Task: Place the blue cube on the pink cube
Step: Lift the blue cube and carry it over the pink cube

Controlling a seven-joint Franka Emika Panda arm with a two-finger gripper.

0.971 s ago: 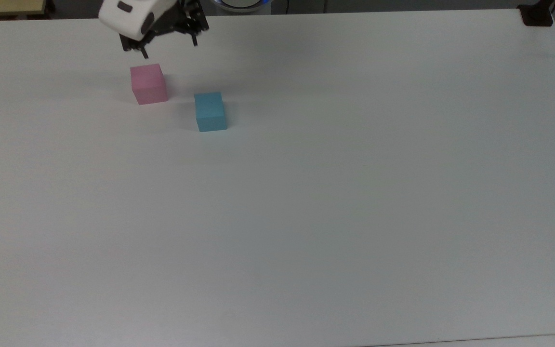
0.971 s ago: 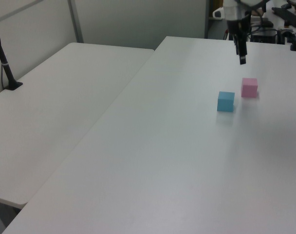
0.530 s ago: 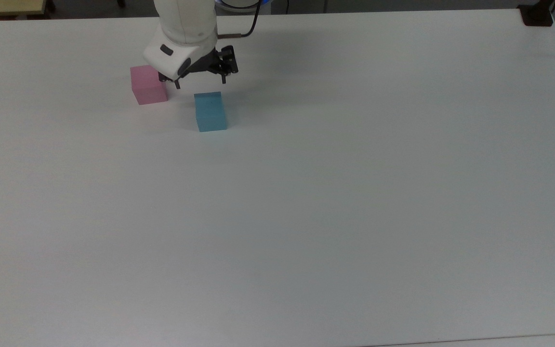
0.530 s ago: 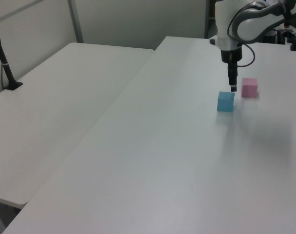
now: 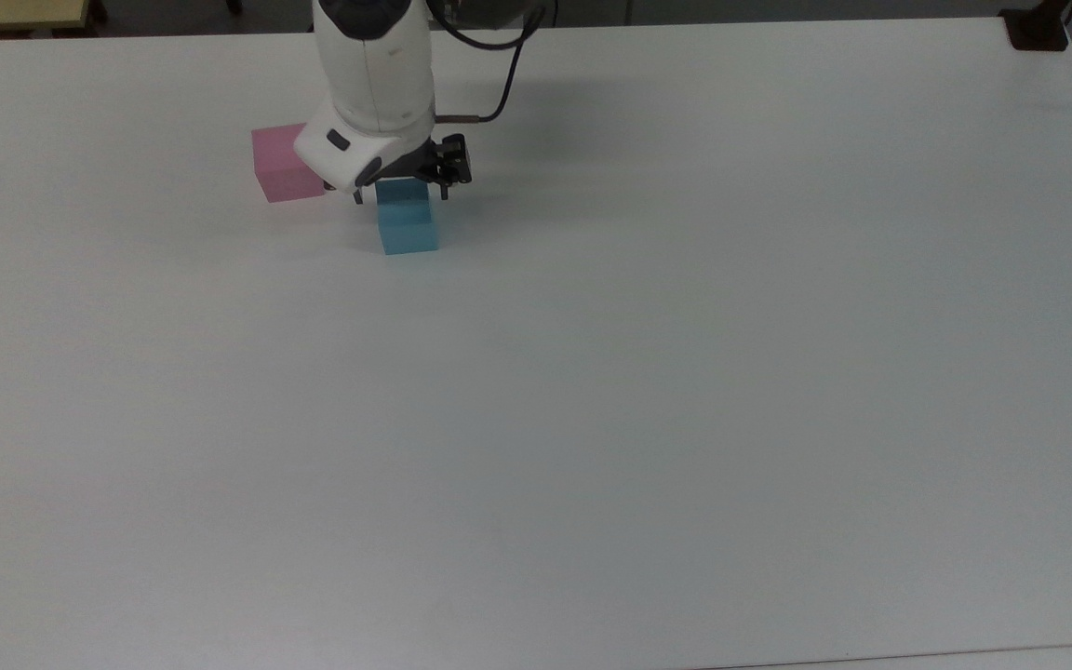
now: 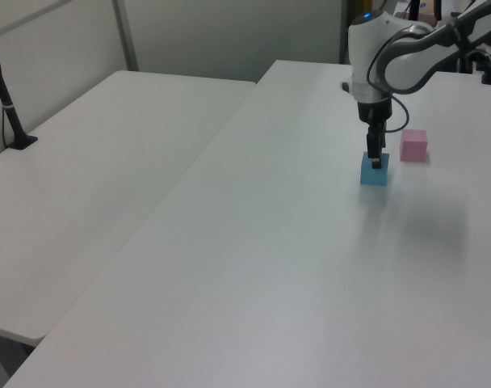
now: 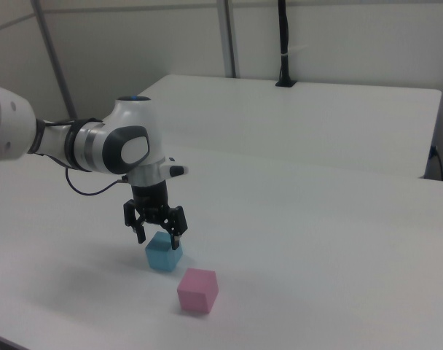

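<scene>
Two cubes: both sit on the white table [image 5: 685,372], apart from each other, neither stacked.
Blue cube [image 5: 407,223]: flat on the table, directly under the arm's tool; in the top view it lies at about four o'clock from the pink cube.
Pink cube [image 5: 277,166]: near the blue one, untouched, its top face free; in the right view [image 7: 197,289] it stands at about five o'clock from the blue cube [image 7: 163,254].
Gripper [image 7: 155,226]: fingers spread apart, one tip to each side of the blue cube's top and just above its upper edges; nothing is clamped between them.
Left view: the gripper [image 6: 375,158] points straight down onto the blue cube [image 6: 374,172], with the pink cube [image 6: 413,145] at about two o'clock from it.
Done: the approach looks finished, the tool being lined up over the right cube.
Left: lowering the last bit, closing on the cube, lifting, carrying it over the pink cube, setting it down square and letting go.
Progress: early, by my reading; the grasp itself has not yet been made.
</scene>
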